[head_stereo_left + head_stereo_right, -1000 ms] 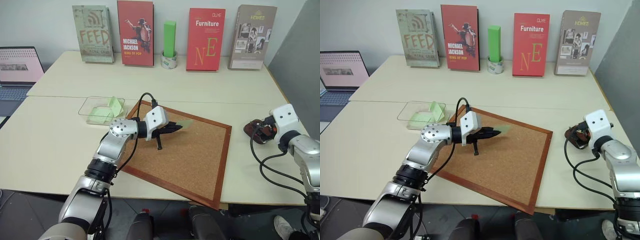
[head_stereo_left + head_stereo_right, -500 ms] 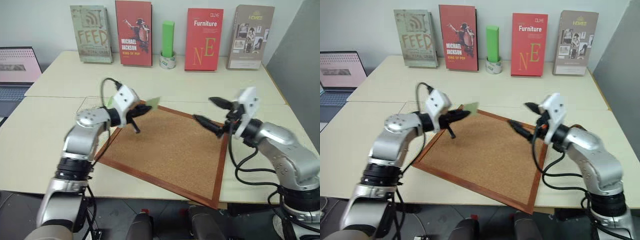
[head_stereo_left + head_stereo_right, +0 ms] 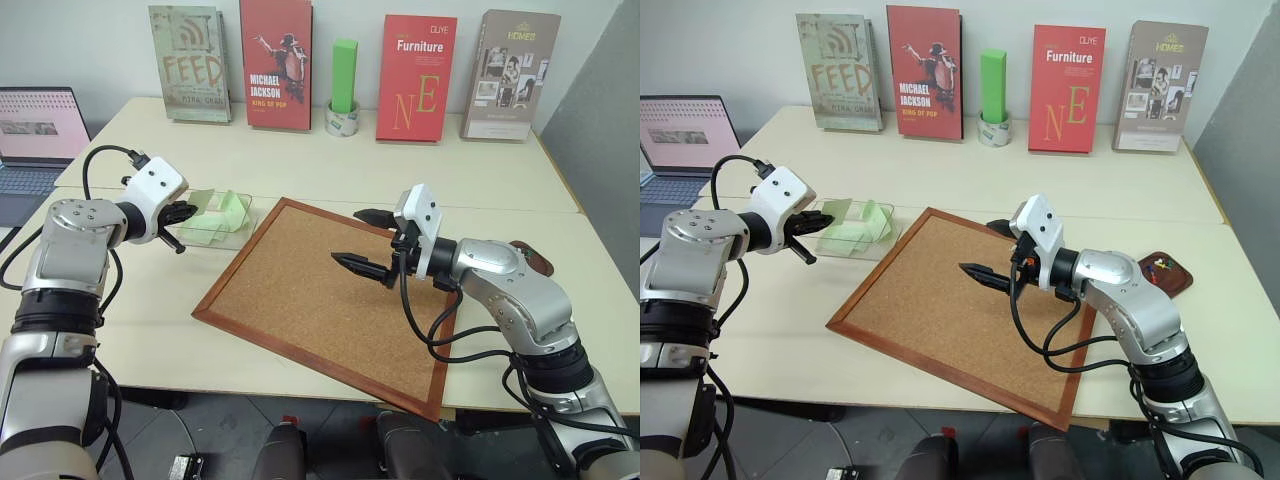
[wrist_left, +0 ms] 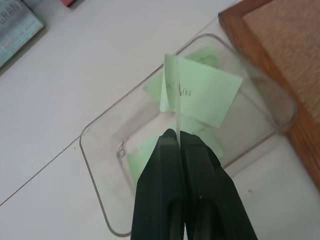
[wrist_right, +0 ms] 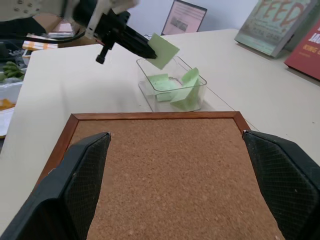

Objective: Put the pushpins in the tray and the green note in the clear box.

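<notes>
Left gripper (image 3: 190, 209), two black fingers pressed together, pinches a small pale green square paper note (image 4: 175, 90) by one edge and holds it above the shallow transparent plastic box (image 4: 95, 145), where a second ago it sat over the wood-framed cork board (image 3: 340, 300). Several similar green notes already lie in that box. Judgement: the note is carried to its destination and only the release is outstanding.

Right gripper (image 3: 365, 240) has swung from the small dark brown dish (image 3: 1175, 280) at the table's right edge to above the cork board, fingers spread wide, holding nothing. Tiny coloured specks, probably the pushpins (image 3: 1157, 266), lie in the dish; that part looks done.

Legible writing: a faint pencilled mark on a note in the box, unreadable; book covers at the back read "FEED" (image 3: 189, 65), "MICHAEL JACKSON KING OF POP" (image 3: 274, 62), "Furniture" (image 3: 416, 62) and "HOMES" (image 3: 503, 72). A laptop (image 3: 38, 135) stands far left.
</notes>
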Robot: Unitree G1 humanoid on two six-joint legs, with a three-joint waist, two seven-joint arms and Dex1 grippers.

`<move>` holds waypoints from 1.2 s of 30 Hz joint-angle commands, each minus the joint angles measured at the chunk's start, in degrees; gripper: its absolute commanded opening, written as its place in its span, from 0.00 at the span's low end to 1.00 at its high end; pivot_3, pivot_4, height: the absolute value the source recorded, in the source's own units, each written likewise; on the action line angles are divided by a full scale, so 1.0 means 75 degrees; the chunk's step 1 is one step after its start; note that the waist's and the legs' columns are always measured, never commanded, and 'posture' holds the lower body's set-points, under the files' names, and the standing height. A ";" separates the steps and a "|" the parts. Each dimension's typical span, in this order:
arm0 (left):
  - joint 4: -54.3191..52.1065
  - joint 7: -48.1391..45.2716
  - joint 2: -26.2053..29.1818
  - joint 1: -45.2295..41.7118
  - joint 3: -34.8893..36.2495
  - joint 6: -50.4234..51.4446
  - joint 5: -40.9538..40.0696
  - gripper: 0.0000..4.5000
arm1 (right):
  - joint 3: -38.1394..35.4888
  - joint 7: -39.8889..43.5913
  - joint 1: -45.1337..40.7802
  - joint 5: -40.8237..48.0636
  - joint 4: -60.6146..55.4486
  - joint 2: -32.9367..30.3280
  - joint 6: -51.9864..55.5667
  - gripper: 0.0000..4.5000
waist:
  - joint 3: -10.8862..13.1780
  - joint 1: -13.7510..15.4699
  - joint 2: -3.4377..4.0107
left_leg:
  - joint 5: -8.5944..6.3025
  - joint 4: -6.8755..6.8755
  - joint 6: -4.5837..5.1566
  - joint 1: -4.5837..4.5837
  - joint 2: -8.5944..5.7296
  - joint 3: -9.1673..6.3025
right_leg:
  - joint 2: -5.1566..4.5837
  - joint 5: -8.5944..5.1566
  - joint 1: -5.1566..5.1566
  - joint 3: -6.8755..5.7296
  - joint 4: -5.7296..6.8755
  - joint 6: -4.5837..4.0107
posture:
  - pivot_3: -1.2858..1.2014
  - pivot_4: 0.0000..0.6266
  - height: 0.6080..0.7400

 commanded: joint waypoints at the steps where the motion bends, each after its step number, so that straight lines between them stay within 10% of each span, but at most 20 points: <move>1: 0.0620 -0.0056 0.0004 -0.0607 -0.0126 -0.0610 0.0255 0.00 | -0.0009 0.0032 -0.0227 -0.0086 -0.0179 0.0084 -0.0103 1.00 | 0.0000 -0.0002 0.0000 | 0.0000 0.0000 0.0000 0.0000 0.0000 0.0000 | 0.0000 0.0000 0.0000 0.0000 0.0001 0.0000 | 0.52 0.24 1.00; 20: 0.0621 -0.0611 -0.0118 -0.0923 0.0238 -0.0627 -0.0239 0.81 | -0.0156 0.0004 -0.0209 -0.0098 -0.0348 0.0124 0.0021 1.00 | 0.0000 -0.0022 0.0000 | 0.0000 -0.0001 0.0000 -0.0002 0.0001 0.0001 | 0.0000 0.0000 -0.0004 0.0001 0.0006 -0.0001 | 0.52 0.24 1.00; 36: -0.4162 -0.0107 -0.1801 0.1279 0.0987 0.1047 -0.2504 0.81 | -0.1749 -0.1465 0.2738 0.0044 -0.2723 -0.0135 0.0350 1.00 | 0.0000 -0.0012 -0.0002 | 0.0000 0.0002 -0.0001 0.0003 0.0000 -0.0004 | -0.0004 0.0000 0.0002 0.0005 0.0013 -0.0001 | 0.52 0.24 1.00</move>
